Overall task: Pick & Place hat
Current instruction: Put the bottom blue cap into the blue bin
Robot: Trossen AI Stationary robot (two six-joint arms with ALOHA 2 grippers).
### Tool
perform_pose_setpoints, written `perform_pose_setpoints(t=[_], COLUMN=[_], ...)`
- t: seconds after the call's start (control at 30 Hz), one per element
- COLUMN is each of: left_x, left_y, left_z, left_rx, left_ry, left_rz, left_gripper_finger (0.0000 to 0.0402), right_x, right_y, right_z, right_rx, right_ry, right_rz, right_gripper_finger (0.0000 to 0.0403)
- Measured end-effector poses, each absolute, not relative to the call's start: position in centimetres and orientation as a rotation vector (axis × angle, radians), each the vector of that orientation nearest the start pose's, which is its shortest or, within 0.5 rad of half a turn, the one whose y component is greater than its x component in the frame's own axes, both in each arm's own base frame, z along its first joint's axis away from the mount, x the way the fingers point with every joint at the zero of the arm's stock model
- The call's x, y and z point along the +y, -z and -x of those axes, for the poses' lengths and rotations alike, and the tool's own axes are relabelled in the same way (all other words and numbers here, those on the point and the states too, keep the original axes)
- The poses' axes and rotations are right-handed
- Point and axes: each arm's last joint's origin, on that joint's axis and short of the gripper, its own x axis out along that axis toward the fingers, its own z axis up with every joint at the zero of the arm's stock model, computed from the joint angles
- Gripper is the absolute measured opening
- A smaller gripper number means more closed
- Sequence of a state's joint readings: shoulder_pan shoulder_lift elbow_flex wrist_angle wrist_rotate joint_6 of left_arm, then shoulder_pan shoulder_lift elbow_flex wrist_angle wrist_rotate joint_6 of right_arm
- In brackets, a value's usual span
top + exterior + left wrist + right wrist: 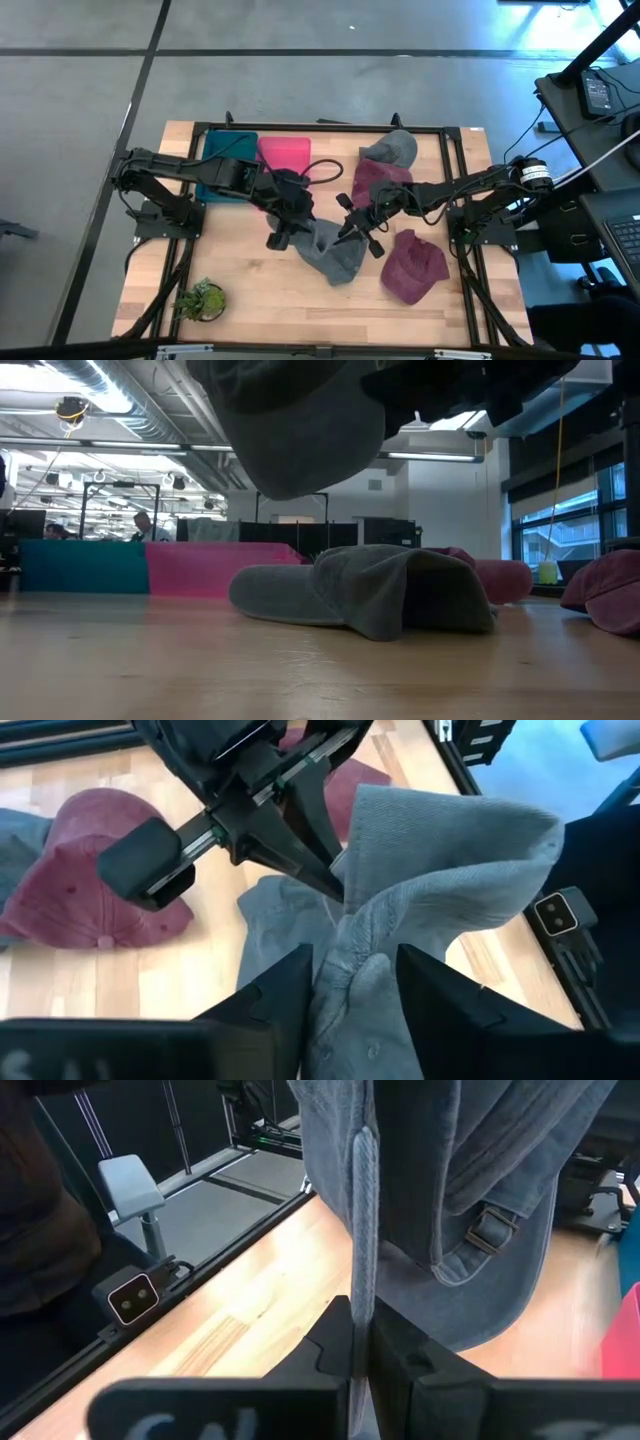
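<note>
1. Far left on the table (250,300), a small green plant (200,298) sits near the front edge, and a teal bin (225,165) and a pink bin (285,155) line the back.
2. The left gripper (300,232) hangs over the middle, fingers (270,1005) parted around a bunch of the grey hat (335,255), cloth between them.
3. The right gripper (352,230) is pressed tight on that hat's edge, lifting it off the wood.
4. Behind lie a second grey hat (395,150) and a maroon hat (375,180).
5. Right front, another maroon hat (412,265) rests flat.
</note>
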State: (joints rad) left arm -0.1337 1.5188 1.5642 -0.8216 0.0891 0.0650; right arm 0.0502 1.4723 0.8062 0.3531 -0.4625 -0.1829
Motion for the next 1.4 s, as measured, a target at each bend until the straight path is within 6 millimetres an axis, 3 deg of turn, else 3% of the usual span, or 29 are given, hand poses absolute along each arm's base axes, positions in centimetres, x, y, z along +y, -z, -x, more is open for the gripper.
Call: perform_pose_setpoints(t=[0.33, 0.5, 0.67, 0.93, 1.13, 1.4], left_x=[-4.4, -4.3, -3.2, 0.2, 3.2, 6.3], left_y=[-36.5, -36.4, -36.7, -40.3, -41.1, -41.3], left_z=[-30.8, -30.7, -30.1, -27.1, -24.6, -23.6], left_rx=[0.858, 0.875, 0.938, 1.088, 1.265, 1.343], left_ry=[0.237, 0.228, 0.185, -0.065, -0.29, -0.3], left_rz=[-0.08, -0.063, -0.016, -0.007, -0.169, -0.429], left_gripper_finger=[0.0018, 0.0024, 0.0019, 0.0019, 0.0019, 0.002], right_x=[2.9, 2.9, 2.7, 0.3, -1.2, -2.0], right_y=[-23.3, -23.3, -23.3, -23.9, -23.3, -22.7], right_z=[-31.2, -31.2, -31.0, -28.7, -27.3, -27.4], right_rx=[0.267, 0.248, 0.276, 0.506, 0.662, 0.697], right_ry=[-0.532, -0.54, -0.527, -0.1, 0.05, 0.073], right_rz=[0.092, 0.154, 0.137, 0.151, 0.17, 0.155], right_gripper_finger=[0.0019, 0.004, 0.0106, 0.021, 0.023, 0.0227])
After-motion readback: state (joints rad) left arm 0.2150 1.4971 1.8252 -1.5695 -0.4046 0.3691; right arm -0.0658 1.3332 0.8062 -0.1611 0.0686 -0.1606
